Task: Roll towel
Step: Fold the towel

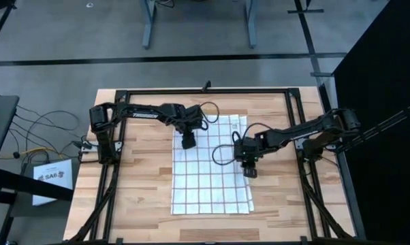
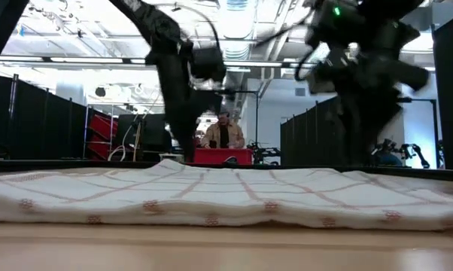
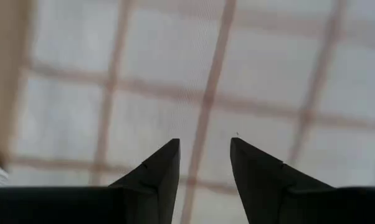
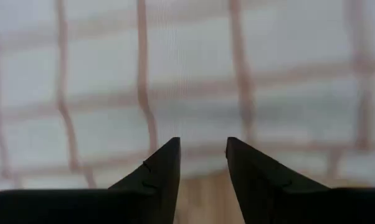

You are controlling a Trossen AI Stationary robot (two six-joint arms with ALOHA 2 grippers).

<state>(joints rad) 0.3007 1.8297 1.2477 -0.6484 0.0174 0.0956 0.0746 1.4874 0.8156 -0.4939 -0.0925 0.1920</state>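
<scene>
Nearest the low camera, the wooden worktop [image 2: 226,252] runs across the foreground, and the towel [image 2: 226,197] lies flat on it, its front edge slightly lifted in soft ripples. From above, the towel [image 1: 210,167] is spread out in the middle of the worktop [image 1: 137,190], a white cloth with a dark grid of thin lines, longer from front to back than from side to side, with a second layer of cloth showing along its right edge.

The right tool [image 1: 249,170] hangs over the towel's right edge, about halfway along its length. In the right wrist view its two dark fingers [image 4: 159,180] are spread, with a gap between the tips; beneath them is checked cloth [image 4: 187,81], with the cloth's edge and bare wood showing between the tips.

Farther back, the left tool [image 1: 188,141] hangs over the towel's left side, near its far end. Its fingers [image 3: 156,180] are also spread apart, with nothing between them, and gridded cloth [image 3: 237,74] fills most of that view, with a strip of wood at one side.

In the low view both arms drop in from above behind the towel. Beyond the worktop a person [image 2: 223,134] sits at a red table [image 2: 223,156], among dark partition screens.
</scene>
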